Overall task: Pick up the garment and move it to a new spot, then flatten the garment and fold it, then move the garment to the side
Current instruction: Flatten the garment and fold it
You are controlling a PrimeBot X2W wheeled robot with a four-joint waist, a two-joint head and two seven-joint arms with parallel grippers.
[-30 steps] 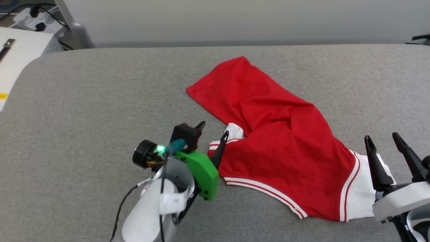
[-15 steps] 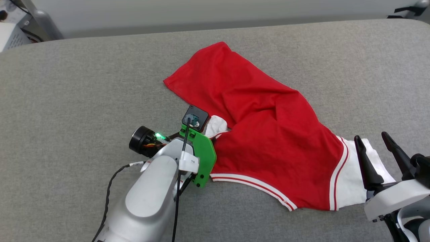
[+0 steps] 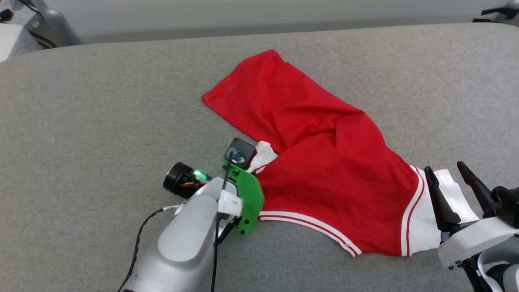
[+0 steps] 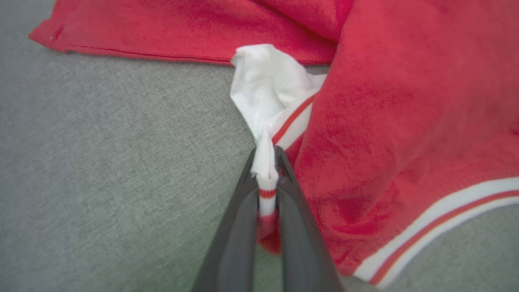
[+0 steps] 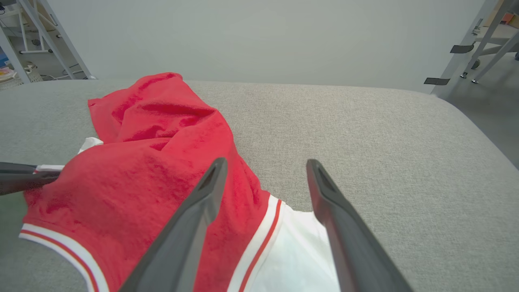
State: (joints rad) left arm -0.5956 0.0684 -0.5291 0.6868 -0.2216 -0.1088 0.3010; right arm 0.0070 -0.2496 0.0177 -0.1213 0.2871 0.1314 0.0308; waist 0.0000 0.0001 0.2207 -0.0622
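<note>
The garment (image 3: 324, 162), a red jersey with white sleeves and red-white striped trim, lies crumpled on the grey padded table (image 3: 101, 113). In the left wrist view my left gripper (image 4: 267, 162) is shut on the striped cuff of the white sleeve (image 4: 267, 89), which bunches up beyond the fingertips. From the head camera that gripper (image 3: 253, 162) sits at the jersey's left edge, its fingers hidden under the wrist. My right gripper (image 3: 445, 173) stands open over the other white sleeve (image 3: 421, 219) at the right; the right wrist view shows its fingers (image 5: 211, 194) spread above that sleeve (image 5: 292, 251).
The grey table (image 5: 365, 129) stretches wide to the left and behind the jersey. A white box (image 3: 16, 38) and a metal frame leg (image 3: 52, 24) stand beyond the far left corner. More frame legs (image 5: 478, 44) stand past the right end.
My left gripper turned downward onto the white sleeve cuff and closed on it. The head camera shifted, so the whole picture moved. The right gripper stayed open.
</note>
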